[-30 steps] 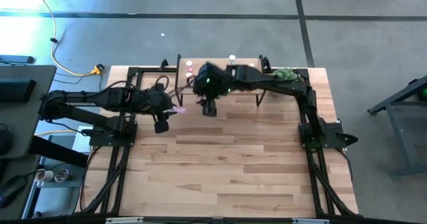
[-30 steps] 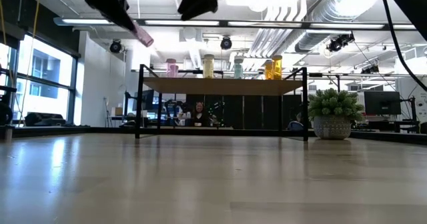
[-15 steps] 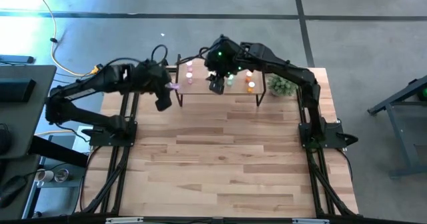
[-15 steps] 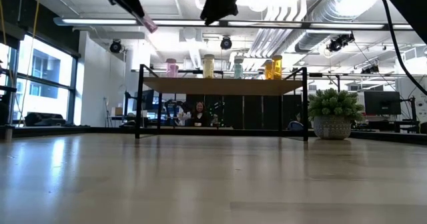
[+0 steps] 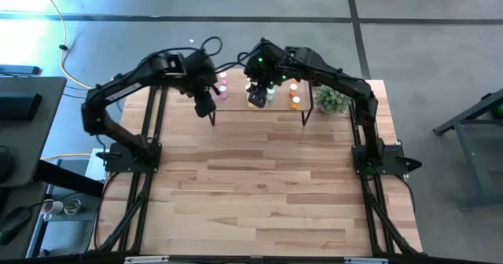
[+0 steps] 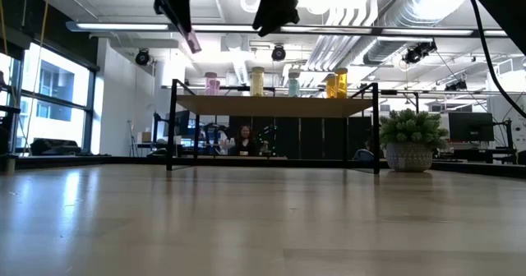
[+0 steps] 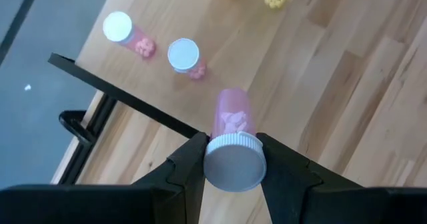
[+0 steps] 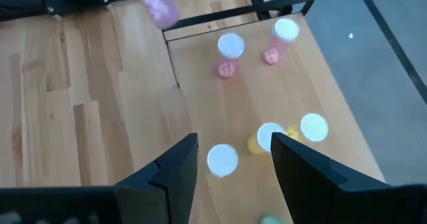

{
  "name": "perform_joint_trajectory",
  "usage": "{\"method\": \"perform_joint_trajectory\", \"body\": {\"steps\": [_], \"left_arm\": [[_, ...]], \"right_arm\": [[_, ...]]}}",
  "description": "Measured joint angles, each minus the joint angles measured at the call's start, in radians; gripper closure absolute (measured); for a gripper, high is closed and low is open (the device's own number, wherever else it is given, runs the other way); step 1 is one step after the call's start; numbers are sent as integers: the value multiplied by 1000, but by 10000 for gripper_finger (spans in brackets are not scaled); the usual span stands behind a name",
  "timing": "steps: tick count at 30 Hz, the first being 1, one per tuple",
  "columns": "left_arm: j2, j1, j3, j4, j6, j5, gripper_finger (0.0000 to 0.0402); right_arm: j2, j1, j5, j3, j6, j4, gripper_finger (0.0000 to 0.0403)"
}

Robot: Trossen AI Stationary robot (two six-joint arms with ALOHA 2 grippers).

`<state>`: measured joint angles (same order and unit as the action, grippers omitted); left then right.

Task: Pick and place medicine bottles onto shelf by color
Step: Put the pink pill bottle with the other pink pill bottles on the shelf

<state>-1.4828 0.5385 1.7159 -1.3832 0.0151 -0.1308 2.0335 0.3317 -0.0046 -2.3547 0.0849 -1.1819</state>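
The shelf (image 5: pixel 238 108) stands at the table's far edge on black legs. On it stand medicine bottles: pink ones (image 6: pixel 212 83) at the left end, then yellow (image 6: pixel 257 80), green (image 6: pixel 293 83) and orange (image 6: pixel 337 83). My left gripper (image 5: pixel 206 105) hangs high over the shelf's left end, shut on a pink bottle (image 7: pixel 232 117). My right gripper (image 8: pixel 230 174) is open and hovers above the middle of the shelf (image 6: pixel 275 105), touching nothing. Below it I see two pink bottles (image 8: pixel 230 47) and two yellow ones (image 8: pixel 270 136). My left gripper pinches the pink bottle's white cap (image 7: pixel 233 163) between its two fingers (image 7: pixel 190 161). The fingers slant down from above. The pink body (image 6: pixel 191 39) sticks out past the fingertips, tilted, lifted clear above the shelf.
A small potted plant (image 5: pixel 333 100) sits on the table just right of the shelf. The wide wooden tabletop (image 5: pixel 267 193) lies in front of the shelf. Black frame rails (image 5: pixel 149 138) run along both table sides.
My left gripper has risen and swung toward the far edge and the shelf's left end, tipping more steeply down, with the pink bottle still held by its cap. My right gripper has gone from the shelf's near side to above the shelf and now stays there, open.
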Motion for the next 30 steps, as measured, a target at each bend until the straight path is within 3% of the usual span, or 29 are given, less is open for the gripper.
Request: {"method": "perform_joint_trajectory", "body": {"steps": [10,20,30], "left_arm": [[-155,-3,112,-99,-33,26,289],[-247,-2,113,-107,-68,40,289],[-314,-3,113,-102,-132,7,289]], "right_arm": [[0,0,13,1,-39,-74,222],[-34,0,269,0,-85,-209,222],[-82,0,271,-1,-81,-255,222]]}}
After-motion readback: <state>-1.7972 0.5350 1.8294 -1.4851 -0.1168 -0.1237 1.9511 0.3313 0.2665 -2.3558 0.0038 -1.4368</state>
